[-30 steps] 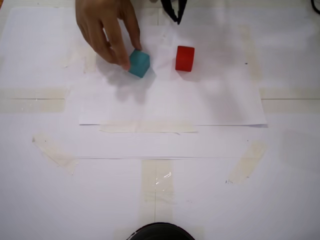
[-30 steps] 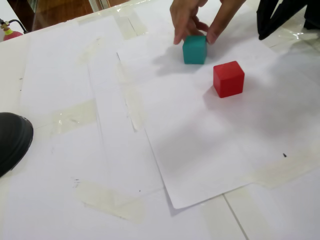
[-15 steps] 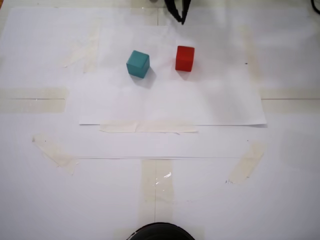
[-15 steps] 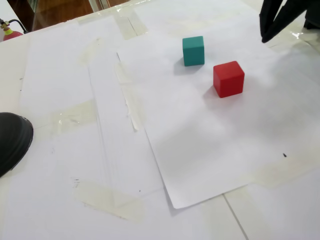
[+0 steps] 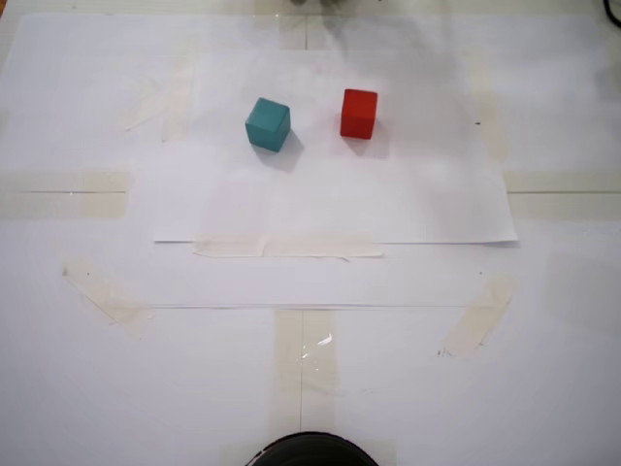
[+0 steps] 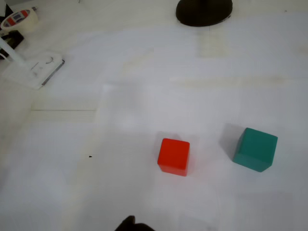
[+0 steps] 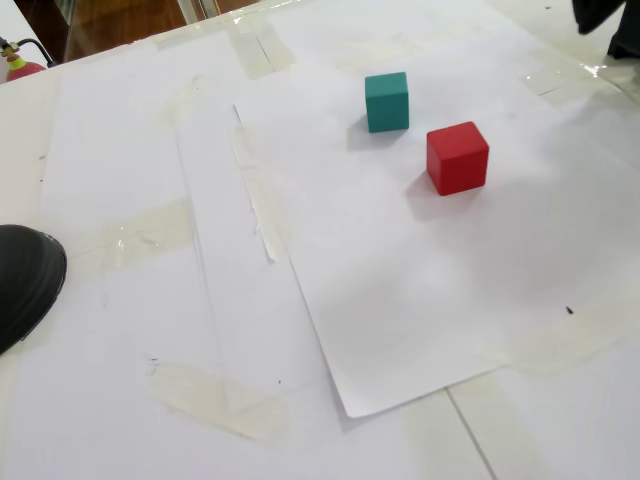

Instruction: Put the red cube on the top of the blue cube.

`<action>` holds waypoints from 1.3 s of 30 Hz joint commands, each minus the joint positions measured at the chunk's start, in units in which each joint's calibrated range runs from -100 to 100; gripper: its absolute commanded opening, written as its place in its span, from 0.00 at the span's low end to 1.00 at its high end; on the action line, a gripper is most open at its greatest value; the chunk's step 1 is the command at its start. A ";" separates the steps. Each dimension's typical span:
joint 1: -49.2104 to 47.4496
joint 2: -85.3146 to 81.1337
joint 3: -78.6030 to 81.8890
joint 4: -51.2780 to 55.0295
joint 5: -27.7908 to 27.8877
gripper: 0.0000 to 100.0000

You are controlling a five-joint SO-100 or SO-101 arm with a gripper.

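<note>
Red cube (image 5: 358, 113): it sits on the white paper sheet (image 5: 330, 209), resting flat, with nothing touching it. In the wrist view the red cube (image 6: 173, 156) lies near the picture's middle; in the other fixed view the red cube (image 7: 458, 157) sits toward the upper right.
Blue cube (image 5: 268, 124): teal in colour, it rests on the same sheet, near the red cube but apart from it, with bare paper between the two. In a fixed view it is left of the red cube; in the wrist view the blue cube (image 6: 255, 149) is to the red cube's right; in the other fixed view the blue cube (image 7: 387, 101) lies above and left of it.
Stacking: neither cube is on the other; both stand on the sheet.
Gripper (image 6: 131, 224): only a dark tip shows at the bottom edge of the wrist view, below the red cube and clear of it. Whether the pincer is spread or pressed together cannot be told.
Paper sheet: taped down with pale strips of tape (image 5: 287, 247) along its edges.
Black round base (image 6: 204, 10): at the top of the wrist view, well apart from the red cube.
Tape roll (image 6: 19, 19): upper left corner of the wrist view, far from the red cube.
</note>
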 commanded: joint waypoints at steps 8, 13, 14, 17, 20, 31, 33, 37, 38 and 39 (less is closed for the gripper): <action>-6.58 24.09 -17.74 -4.95 -4.49 0.00; -8.63 42.03 -27.36 -8.70 -6.50 0.00; -8.70 45.55 -29.72 -8.62 -6.54 0.00; -7.94 56.20 -37.98 -7.15 -5.81 0.00; -6.58 63.41 -44.88 -1.69 -5.32 0.00; 1.29 80.15 -56.78 6.71 0.98 0.00; 2.20 81.26 -56.14 5.90 1.17 0.00; 3.56 83.92 -56.05 3.53 1.81 0.00; 3.71 84.52 -56.05 3.04 1.81 0.01; 3.79 84.87 -55.96 2.55 1.81 0.02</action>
